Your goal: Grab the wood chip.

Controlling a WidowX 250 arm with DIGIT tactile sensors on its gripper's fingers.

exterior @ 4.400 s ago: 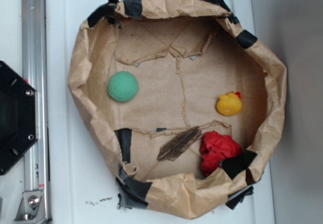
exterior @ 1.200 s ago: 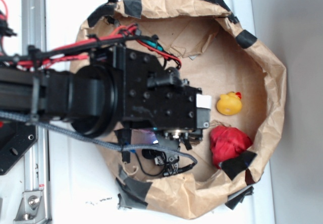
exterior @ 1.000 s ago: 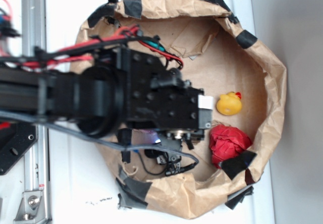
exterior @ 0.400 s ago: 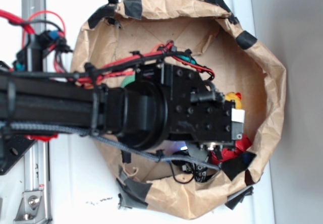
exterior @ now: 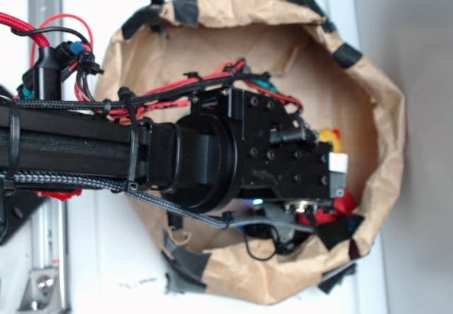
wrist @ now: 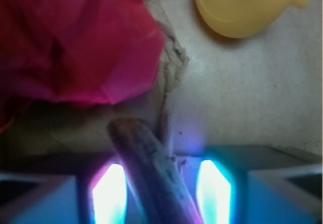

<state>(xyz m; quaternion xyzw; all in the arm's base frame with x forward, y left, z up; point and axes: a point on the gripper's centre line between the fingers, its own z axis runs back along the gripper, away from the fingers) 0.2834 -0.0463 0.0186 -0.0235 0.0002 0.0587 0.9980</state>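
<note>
A: Where is the chip [wrist: 151,176] now?

B: In the wrist view it runs from the frame's center down to the bottom edge, between the two glowing fingers [wrist: 108,193]. The gripper [wrist: 161,193] looks only partly closed: a gap shows on the right side, and on the left the chip sits against or just beside the pad. I can't tell if it is truly clamped. In the exterior view the arm hides the chip.

A: What could go wrong?

B: The chip lies slanted, off to the left of the gap, so the fingers could pinch one edge and it may twist or slip out. The red wad [wrist: 70,42] fills the upper left, near the chip's tip, and could snag. The duck [wrist: 242,7] at upper right is apart. The torn paper seam [wrist: 169,82] beside the chip may catch too.

A: Any writing or labels?

B: None readable in either view.
</note>
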